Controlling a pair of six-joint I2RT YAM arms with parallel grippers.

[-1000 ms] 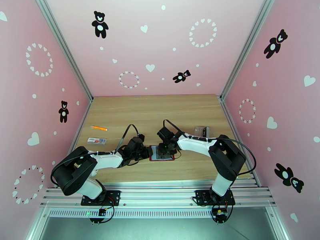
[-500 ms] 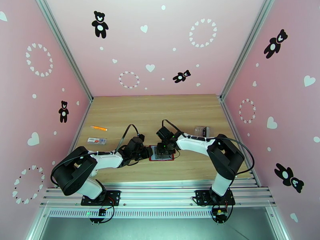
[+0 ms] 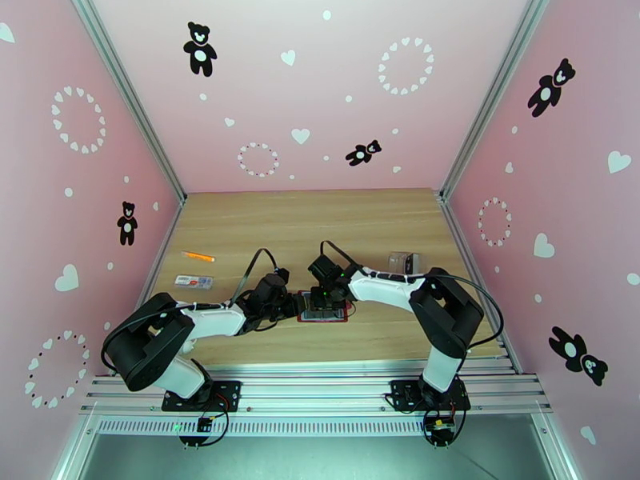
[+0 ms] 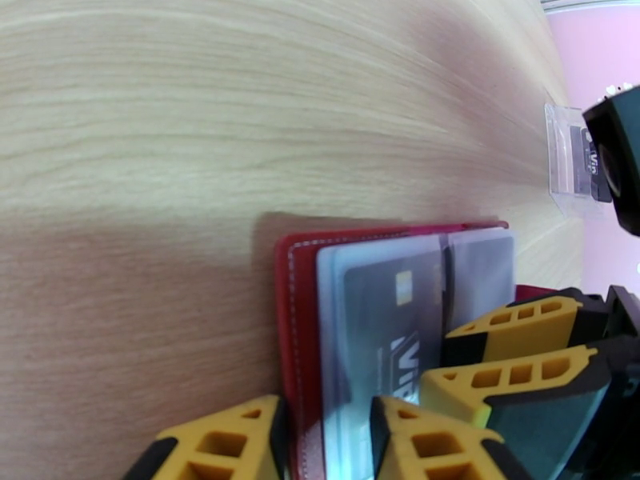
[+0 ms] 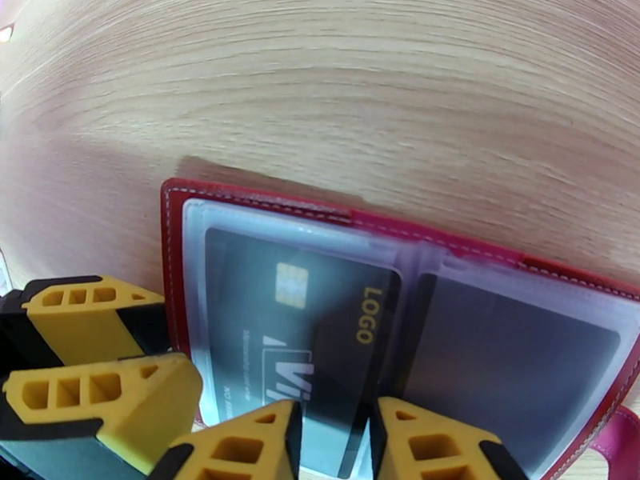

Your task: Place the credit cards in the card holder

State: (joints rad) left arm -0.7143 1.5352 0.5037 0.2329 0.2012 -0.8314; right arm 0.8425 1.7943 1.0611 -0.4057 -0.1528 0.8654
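Note:
The card holder (image 3: 344,317) lies open on the table between my arms, dark red with grey clear sleeves (image 5: 264,203) (image 4: 292,314). A dark credit card (image 5: 320,330) with a chip and "LOGO" print sits partly inside the left sleeve (image 4: 384,314). My right gripper (image 5: 336,450) (image 3: 323,298) is over the card's near end, jaws a narrow gap apart, with the card's edge showing in that gap. My left gripper (image 4: 328,450) (image 3: 294,305) is at the holder's left edge, jaws part-way apart, with the red cover and sleeve edge between the fingertips. Both grippers nearly meet over the holder (image 4: 438,358).
A clear plastic case (image 3: 403,262) with dark cards in it stands right of the holder (image 4: 580,166). An orange pen (image 3: 198,256) and a white-and-red strip (image 3: 194,281) lie at the far left. Pink walls close in three sides.
The right gripper has crept a little to the left over the card holder and its jaws have narrowed. The left arm has stayed put.

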